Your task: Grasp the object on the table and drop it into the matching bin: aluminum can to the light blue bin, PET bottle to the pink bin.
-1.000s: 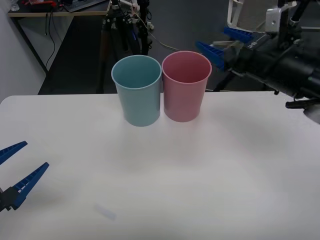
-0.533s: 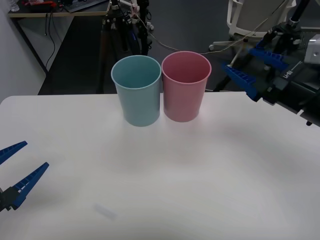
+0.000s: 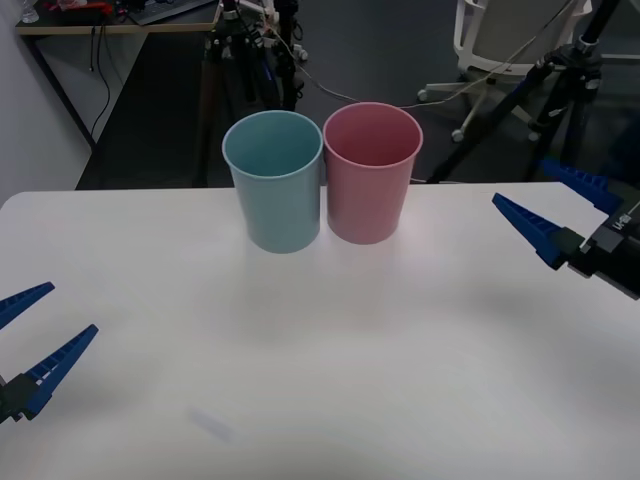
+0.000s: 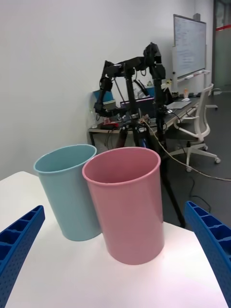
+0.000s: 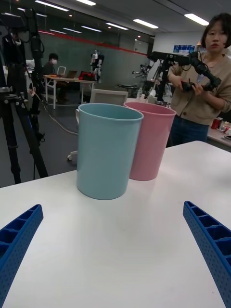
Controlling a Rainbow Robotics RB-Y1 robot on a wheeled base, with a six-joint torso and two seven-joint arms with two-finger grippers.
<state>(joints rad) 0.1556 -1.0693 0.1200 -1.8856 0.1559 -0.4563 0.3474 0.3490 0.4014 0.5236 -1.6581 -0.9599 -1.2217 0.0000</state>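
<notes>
From the front, the big white smooth tabletop (image 3: 330,350) with rounded corners carries two plastic bins near its far edge. The pale blue round bin (image 3: 274,180), wider at the top, stands on the left. The pink round bin (image 3: 372,171) of the same shape stands on the right, and the two touch side by side. Both stand up straight. The left gripper (image 3: 30,338) hangs over the near left corner of the tabletop with its blue ribbed jaws spread wide and nothing between them. The right gripper (image 3: 558,210) hangs over the right edge, its jaws also wide apart and holding nothing. Behind the tabletop there is a dark floor, black tripod legs (image 3: 225,50), a white office chair (image 3: 505,35) and a desk corner.

The right wrist view looks at the bins from the side. The pink round bin (image 4: 126,204) is closer here and the pale blue one (image 4: 68,190) sits just behind it. Past them are a white wall, a whiteboard (image 4: 185,45), a black robot arm on a stand (image 4: 130,72) and another chair.

The left wrist view has the pale blue bin (image 5: 107,149) in front and the pink one (image 5: 150,144) behind. A person in a tan top (image 5: 204,91) stands beyond the tabletop, touching neither bin.

The small clear bottle cannot be made out on the tabletop.
</notes>
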